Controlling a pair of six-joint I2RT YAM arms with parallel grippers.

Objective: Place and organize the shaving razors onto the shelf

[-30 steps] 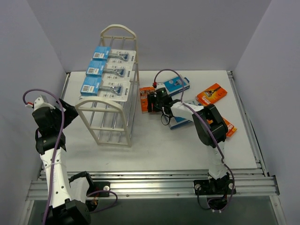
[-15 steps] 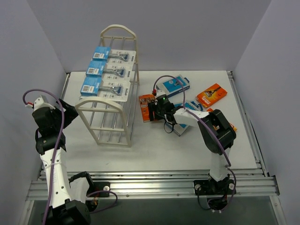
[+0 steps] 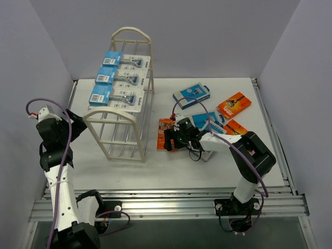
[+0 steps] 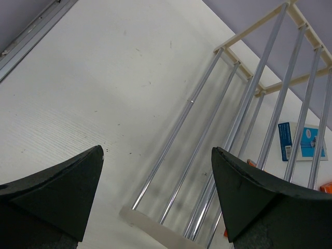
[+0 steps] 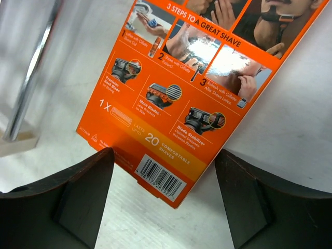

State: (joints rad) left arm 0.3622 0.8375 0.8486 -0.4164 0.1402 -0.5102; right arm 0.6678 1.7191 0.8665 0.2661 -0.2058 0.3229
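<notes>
High overview; close wrist views; shelf [image 3: 122,133] shared.

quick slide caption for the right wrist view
Right gripper open, fingers either side of an orange razor box corner, on the table.

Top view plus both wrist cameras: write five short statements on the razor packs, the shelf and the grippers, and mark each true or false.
1. Three blister packs lie on the top tier of the shelf. True.
2. The left gripper holds a pack. False: it is open and empty, facing the shelf's rods.
3. An orange box lies on the table at the right gripper. True.
4. The right gripper is shut. False: its jaws stand open, one on either side of the orange box's corner.
5. An orange box sits on the top tier. False: only blister packs are there.
</notes>
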